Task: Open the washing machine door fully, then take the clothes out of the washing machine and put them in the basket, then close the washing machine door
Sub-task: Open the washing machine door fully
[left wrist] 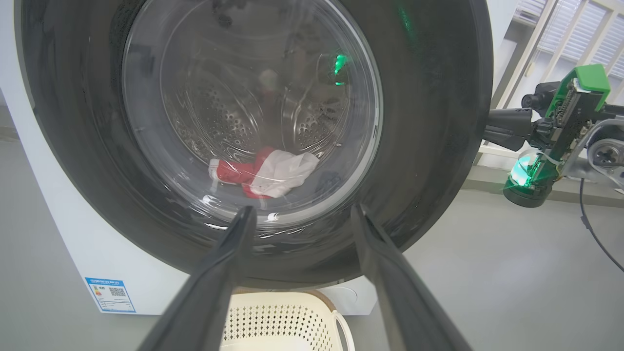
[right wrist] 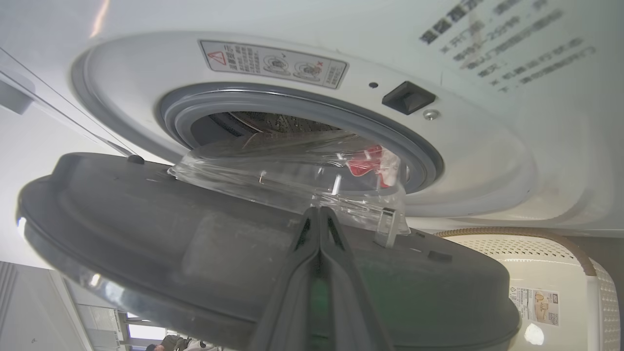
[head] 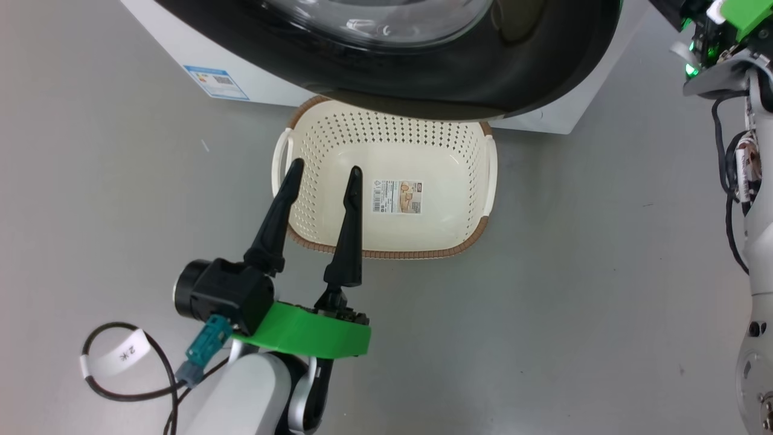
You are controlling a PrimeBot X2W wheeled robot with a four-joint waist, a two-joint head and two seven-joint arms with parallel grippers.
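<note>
Behind the ajar washing machine door point(right wrist: 146, 234), we are holding our right gripper point(right wrist: 319, 212), jaws together; left gripper point(head: 326, 168) jaws apart.

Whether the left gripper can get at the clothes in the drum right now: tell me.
Probably not yet. The washing machine door is only partly open and, in the left wrist view, stands squarely between the open left gripper and the clothes in the drum.

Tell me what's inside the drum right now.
Red and white clothes lie low in the steel drum, seen through the glass of the door. Its black rim hides the drum's edges, so whether more fabric lies there cannot be told.
</note>
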